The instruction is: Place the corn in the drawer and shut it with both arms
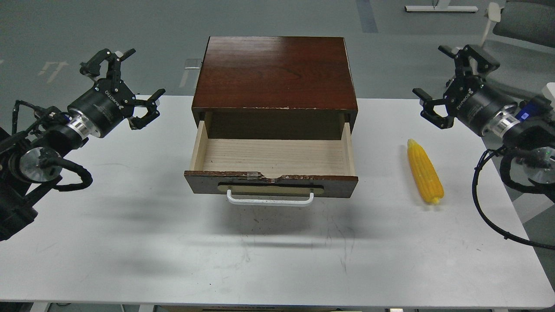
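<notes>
Right gripper [451, 82] is shown spread and empty, raised beyond the corn [425, 171]; left gripper [125, 82] likewise spread, well left of the drawer [271, 184]. Corn is laid on the table [130, 242] right of the open drawer — well apart. It is judged light, stiff and ridged; a mid-cob grasp across its width is advised — the taper would likely slip.

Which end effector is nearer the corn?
Right. The right end effector hangs open just above and behind the corn; the left end effector is well left of the open drawer.
</notes>
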{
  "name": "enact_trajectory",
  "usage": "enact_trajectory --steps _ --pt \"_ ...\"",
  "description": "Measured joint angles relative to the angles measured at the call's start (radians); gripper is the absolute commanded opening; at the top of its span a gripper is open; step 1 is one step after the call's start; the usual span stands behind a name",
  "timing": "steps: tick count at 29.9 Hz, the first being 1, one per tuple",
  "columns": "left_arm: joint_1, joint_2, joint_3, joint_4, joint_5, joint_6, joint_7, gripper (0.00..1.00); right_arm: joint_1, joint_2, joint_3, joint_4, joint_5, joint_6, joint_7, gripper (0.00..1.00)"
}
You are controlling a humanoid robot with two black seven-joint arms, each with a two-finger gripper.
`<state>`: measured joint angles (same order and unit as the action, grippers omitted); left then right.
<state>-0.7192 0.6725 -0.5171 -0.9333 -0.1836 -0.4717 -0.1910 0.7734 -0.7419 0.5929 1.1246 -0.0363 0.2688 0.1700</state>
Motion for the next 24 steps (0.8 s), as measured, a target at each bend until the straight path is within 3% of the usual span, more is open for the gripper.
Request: enact_trajectory --steps 24 --pt "-0.001 0.005 -0.001 -0.001 0.009 0.014 0.005 1.00 0.006 -0.029 -0.025 -0.010 0.007 0.001 0.008 1.00"
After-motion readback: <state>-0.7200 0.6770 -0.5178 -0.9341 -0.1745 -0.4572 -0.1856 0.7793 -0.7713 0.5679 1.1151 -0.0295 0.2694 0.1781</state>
